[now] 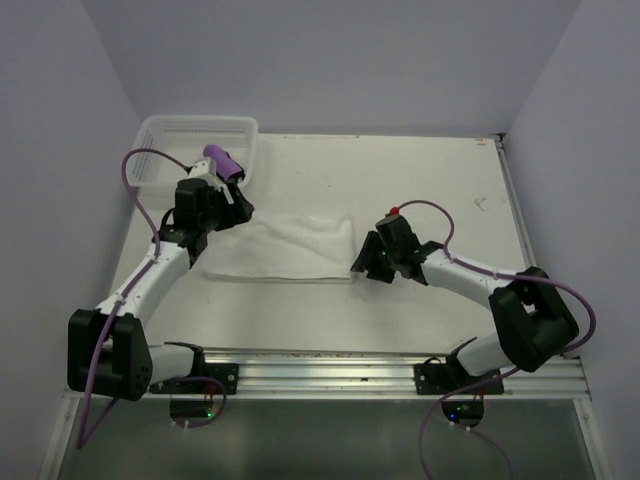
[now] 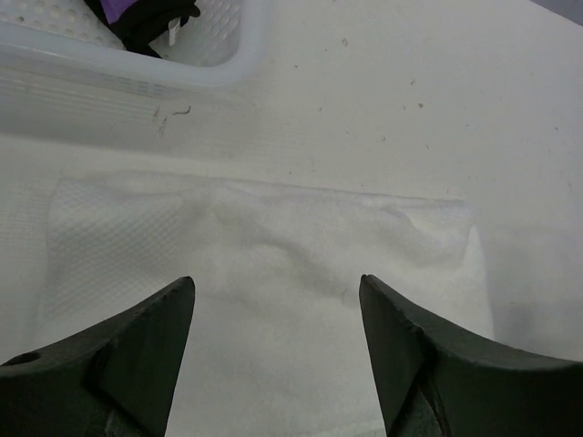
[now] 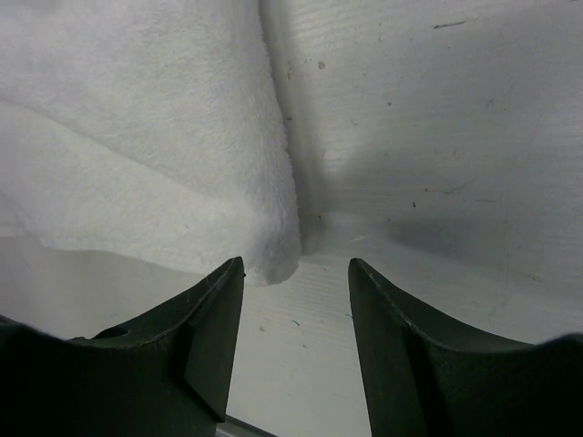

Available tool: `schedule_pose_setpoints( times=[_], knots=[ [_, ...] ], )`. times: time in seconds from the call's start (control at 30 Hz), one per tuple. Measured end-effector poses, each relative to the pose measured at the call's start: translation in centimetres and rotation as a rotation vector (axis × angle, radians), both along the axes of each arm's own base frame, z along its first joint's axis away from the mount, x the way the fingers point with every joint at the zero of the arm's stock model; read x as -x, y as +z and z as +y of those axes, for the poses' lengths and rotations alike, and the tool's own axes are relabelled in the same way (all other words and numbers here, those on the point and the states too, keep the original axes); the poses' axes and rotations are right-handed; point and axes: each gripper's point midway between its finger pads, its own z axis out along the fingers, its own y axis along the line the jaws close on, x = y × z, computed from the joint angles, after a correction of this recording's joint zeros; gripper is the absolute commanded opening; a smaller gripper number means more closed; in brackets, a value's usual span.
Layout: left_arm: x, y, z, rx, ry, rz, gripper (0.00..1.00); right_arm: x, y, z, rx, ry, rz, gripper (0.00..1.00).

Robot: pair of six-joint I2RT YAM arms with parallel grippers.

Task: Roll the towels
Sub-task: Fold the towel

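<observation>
The large fluffy white towel lies flat as a folded strip in the middle of the table. My left gripper hovers open over its left end, and white cloth fills the space between and beyond the fingers. My right gripper stands open at the towel's right end. In the right wrist view the towel's corner lies just ahead of the fingertips, with bare table between them. The small purple towel with dark trim lies rolled in the white mesh basket; its end shows in the left wrist view.
The basket stands at the table's back left corner, close behind the left gripper. Walls close in the table on the left, back and right. A metal rail holding both arm bases runs along the near edge.
</observation>
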Motion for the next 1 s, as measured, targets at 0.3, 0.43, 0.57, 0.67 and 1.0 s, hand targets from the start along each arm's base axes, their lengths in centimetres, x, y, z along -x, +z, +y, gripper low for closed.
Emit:
schedule_pose_setpoints(
  times=[0.3, 0.43, 0.57, 0.67, 1.0],
  knots=[
    [0.2, 0.7, -0.8, 0.025, -0.043, 0.008, 0.80, -0.9, -1.1, 1.2, -0.031, -0.008, 0.025, 0.54],
    [-0.5, 2.6, -1.3, 0.041, -0.061, -0.027, 0.81, -1.2, -1.9, 1.9, -0.054, -0.011, 0.045, 0.50],
    [-1.0, 3.8, -1.6, 0.051, -0.073, -0.055, 0.81, -1.5, -2.2, 2.4, -0.074, -0.017, 0.044, 0.29],
    [-1.0, 3.9, -1.8, 0.060, -0.083, -0.056, 0.81, -1.2, -2.6, 2.3, -0.080, -0.027, 0.051, 0.06],
    [-1.5, 1.5, -5.3, 0.096, -0.167, 0.013, 0.82, 1.1, -2.9, -0.1, -0.068, -0.039, 0.042, 0.00]
  ],
)
